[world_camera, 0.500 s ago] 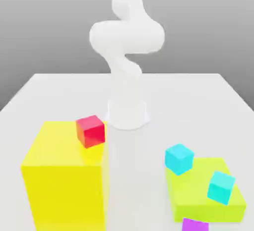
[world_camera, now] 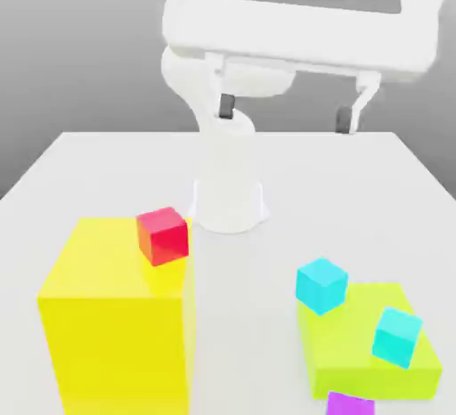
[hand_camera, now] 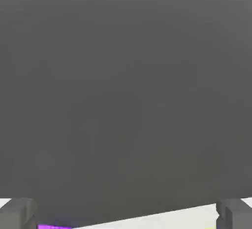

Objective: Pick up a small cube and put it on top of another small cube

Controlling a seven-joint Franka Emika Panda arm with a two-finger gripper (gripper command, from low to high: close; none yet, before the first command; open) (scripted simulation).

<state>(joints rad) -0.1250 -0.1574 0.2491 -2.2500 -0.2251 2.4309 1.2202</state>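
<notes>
Two turquoise cubes are the obvious candidates here. In the exterior view, one turquoise cube (world_camera: pixel 321 285) sits on top of a lime slab (world_camera: pixel 356 351) at its corner, and the other turquoise cube (world_camera: pixel 397 337) rests on top of that slab. A red cube (world_camera: pixel 163 236) sits on the corner of a big yellow block (world_camera: pixel 120 315), and a bit of a purple cube (world_camera: pixel 349 404) peeks in at the bottom edge. The claw (world_camera: pixel 289 112) hangs high above everything with its two fingers spread wide and nothing between them, so it's released and well clear of every cube.

Compared with half a second ago, the hand has swung into the top of the picture; back then only the bent white arm showed. None of the cubes or blocks has budged.

In the hand view, both fingertips (hand_camera: pixel 17 213) sit at the lower corners, far apart, with mostly grey backdrop between them, a sliver of white tabletop and a purple strip low down.

My read: this is the very start, the approach step, nothing picked yet. Next move would need the claw to come down over one small cube, line the fingers up with its flat sides, and only then close.
</notes>
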